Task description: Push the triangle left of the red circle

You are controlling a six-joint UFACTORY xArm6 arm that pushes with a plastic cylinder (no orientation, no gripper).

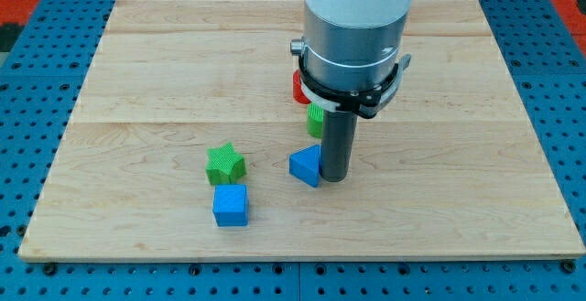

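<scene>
Near centre of the wooden surface (165, 72), blue triangle (306, 166) touches my tip (334, 178) on its right; red circle (299, 87) above, mostly hidden. No claw, nothing held. Light, rigid, slides easily; push its flat right face.

The triangle (306, 166) and cube (230, 206) are blue, the star (225, 164) green, the circle (298, 87) red (mostly hidden).

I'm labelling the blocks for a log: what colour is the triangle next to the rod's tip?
Blue. The triangle sits just to the view's left of my tip, seen in the camera view.
</scene>
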